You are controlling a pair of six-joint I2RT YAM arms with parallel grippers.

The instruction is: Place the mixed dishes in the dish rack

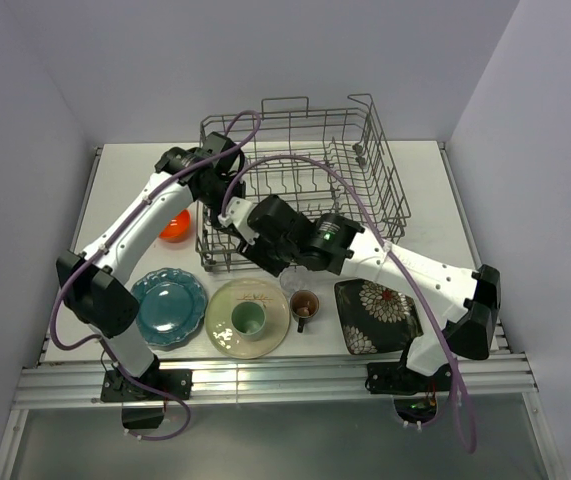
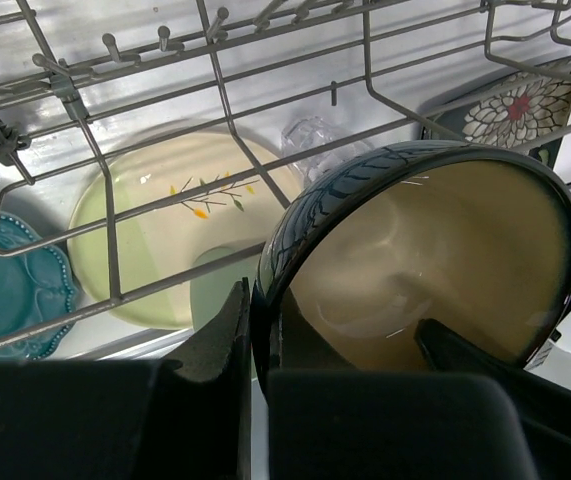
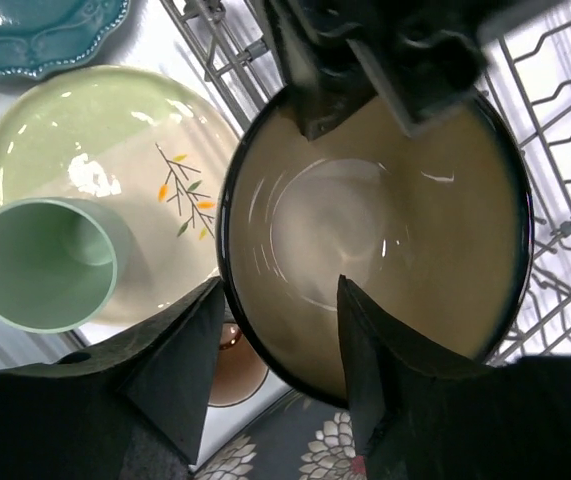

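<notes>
The dark bowl [image 2: 435,250], cream inside, hangs tilted over the near left corner of the grey wire dish rack [image 1: 365,190]. My left gripper [image 2: 253,310] is shut on its rim. My right gripper [image 3: 275,340] is open, its fingers astride the opposite rim of the bowl [image 3: 375,210], one inside and one outside. In the top view both grippers meet at the rack's front left corner, the left gripper [image 1: 227,195] above the right gripper [image 1: 240,215], and they hide the bowl.
The red-orange bowl [image 1: 175,225] sits left of the rack. Along the front lie the teal plate [image 1: 168,305], the cream plate [image 1: 227,318] with the pale green cup [image 1: 249,319] on it, the clear glass [image 1: 291,280], the brown mug [image 1: 304,305] and the black floral plate [image 1: 377,315].
</notes>
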